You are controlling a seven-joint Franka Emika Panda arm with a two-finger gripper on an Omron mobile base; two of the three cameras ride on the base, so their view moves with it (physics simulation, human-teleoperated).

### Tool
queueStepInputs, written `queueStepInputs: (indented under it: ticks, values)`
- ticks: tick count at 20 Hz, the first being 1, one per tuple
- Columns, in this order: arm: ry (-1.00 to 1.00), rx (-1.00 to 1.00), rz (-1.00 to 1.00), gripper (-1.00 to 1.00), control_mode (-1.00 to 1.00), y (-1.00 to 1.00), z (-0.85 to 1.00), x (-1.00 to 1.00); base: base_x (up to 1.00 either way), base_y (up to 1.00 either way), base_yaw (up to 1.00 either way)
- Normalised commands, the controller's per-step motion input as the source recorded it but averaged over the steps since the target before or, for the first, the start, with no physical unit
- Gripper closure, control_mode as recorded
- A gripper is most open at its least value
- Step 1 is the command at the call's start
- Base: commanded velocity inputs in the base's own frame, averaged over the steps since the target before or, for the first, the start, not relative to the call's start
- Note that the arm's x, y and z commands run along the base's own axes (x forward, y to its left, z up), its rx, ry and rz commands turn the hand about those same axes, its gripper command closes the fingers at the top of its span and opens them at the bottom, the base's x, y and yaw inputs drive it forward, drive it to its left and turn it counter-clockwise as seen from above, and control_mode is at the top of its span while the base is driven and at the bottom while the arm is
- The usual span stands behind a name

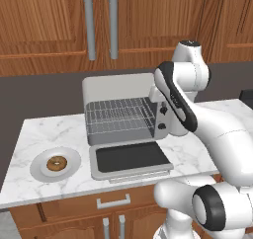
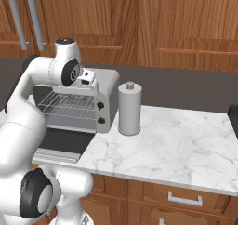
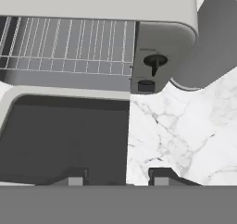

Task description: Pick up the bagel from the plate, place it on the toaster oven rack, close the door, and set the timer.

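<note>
The marble counter (image 1: 34, 134) runs wide, with bare stone to the right of the toaster oven (image 1: 118, 87) beyond a grey canister (image 2: 129, 109) standing just beside the oven's right wall. The door (image 1: 131, 159) lies dropped flat, reaching almost to the counter's front edge. Inside the open cavity the toaster oven rack (image 1: 118, 115) sits bare. The plate (image 1: 73, 160) rests near the counter's front-left edge, apart from the door's left edge, with the bagel (image 1: 57, 163) on its middle. The gripper (image 3: 115, 177) hovers over the door's right edge, jaws parted and holding nothing.
</note>
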Motion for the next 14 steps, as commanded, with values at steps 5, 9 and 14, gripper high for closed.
queueStepInputs:
  ticks: [5, 9, 14]
  values:
    - [-0.01, 0.00, 0.00, -1.00, -1.00, 0.06, 0.00, -0.17, 0.00, 0.00, 0.00]
    - [-0.07, -0.01, 0.00, -1.00, -1.00, 0.39, 0.00, -0.48, 0.00, 0.00, 0.00]
    - [-0.10, -0.06, 0.00, -1.00, -1.00, 0.51, 0.00, -0.40, 0.00, 0.00, 0.00]
